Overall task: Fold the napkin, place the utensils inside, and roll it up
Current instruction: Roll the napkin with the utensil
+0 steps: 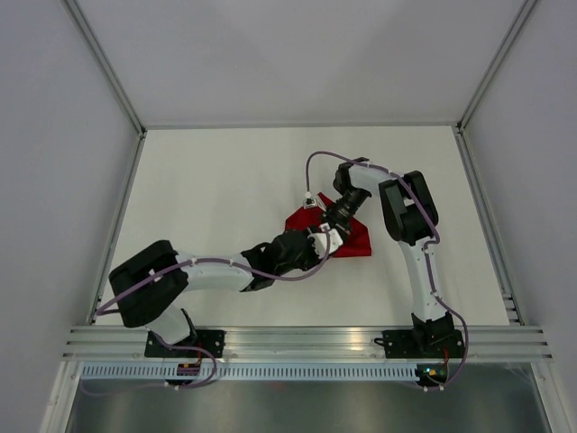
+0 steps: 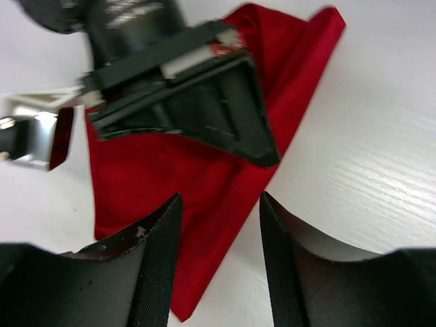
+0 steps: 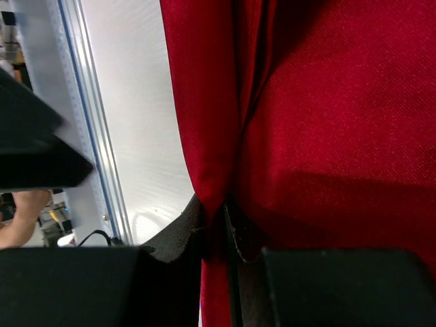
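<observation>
The napkin lay folded into a rough triangle on the white surface, deep red and creased, directly beneath both my grippers. My right gripper was clamped on it. A raised, pinched fold of the cloth ran up out of the narrow gap between its two dark pads. The rest of the red fabric spread away on one side of that gripper, with bare surface on the other.

My left gripper stood open, its two black fingers apart with nothing caught between them. The napkin's long folded edge passed below the gap, and a pointed corner of the cloth lay close under one finger. Just ahead of the left gripper, the right gripper's black body hung over the middle of the cloth and hid part of it.

From above, the two grippers met nose to nose over the napkin — red showed on either side of them. Both arms reached in from the near edge of the surface, the left one stretched low across it and the right one bent over from above.
</observation>
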Tool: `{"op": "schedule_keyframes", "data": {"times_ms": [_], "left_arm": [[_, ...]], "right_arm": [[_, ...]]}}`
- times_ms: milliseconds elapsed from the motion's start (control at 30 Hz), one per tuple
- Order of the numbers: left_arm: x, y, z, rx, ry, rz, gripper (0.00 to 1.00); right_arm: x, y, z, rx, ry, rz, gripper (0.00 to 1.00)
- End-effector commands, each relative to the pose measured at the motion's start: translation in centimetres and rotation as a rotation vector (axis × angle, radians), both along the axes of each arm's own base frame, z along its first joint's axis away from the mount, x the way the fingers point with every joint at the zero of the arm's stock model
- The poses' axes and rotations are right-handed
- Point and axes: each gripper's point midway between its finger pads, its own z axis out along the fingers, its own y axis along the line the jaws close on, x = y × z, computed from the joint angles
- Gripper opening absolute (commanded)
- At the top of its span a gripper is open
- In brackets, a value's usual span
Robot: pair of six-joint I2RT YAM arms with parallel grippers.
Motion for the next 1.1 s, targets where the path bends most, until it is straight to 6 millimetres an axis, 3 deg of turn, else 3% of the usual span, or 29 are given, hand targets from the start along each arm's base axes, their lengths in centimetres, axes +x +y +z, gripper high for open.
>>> {"op": "schedule_keyframes", "data": {"times_ms": [0,167,567,767,900,1033,1067], "left_arm": [[0.4,-2.1,-0.2,0.137,-0.154,-0.071,0.54],[-0.3,-3.8,-2.5,0.216,-0.155,-0.138,0.56],[-0.2,-4.0,-9.1,0.358,-0.104,-0.188,0.60],[-1.6,-2.9,-12.7,0.395,0.033,-0.211,0.44],[-2.5,-2.3,-14.4,0.416,0.138,-0.237,0.25],[-3.1,-2.3,-14.9,0.395,0.221,-0.278,0.11],[-3.6,-2.5,-14.9,0.383,0.249,-0.300,0.09]], "right_arm": [[0.9,-2.3,-4.5,-0.067,-0.050,0.099,0.15],[0.8,-2.5,-4.8,-0.079,-0.034,0.098,0.16],[0.6,-3.2,-5.4,-0.101,0.004,0.106,0.15],[0.9,-3.1,-5.1,-0.093,0.018,0.103,0.15],[1.1,-3.0,-4.9,-0.087,0.022,0.104,0.16],[1.3,-2.8,-4.6,-0.079,0.011,0.102,0.23],[1.3,-2.7,-4.4,-0.074,0.007,0.099,0.28]]}}
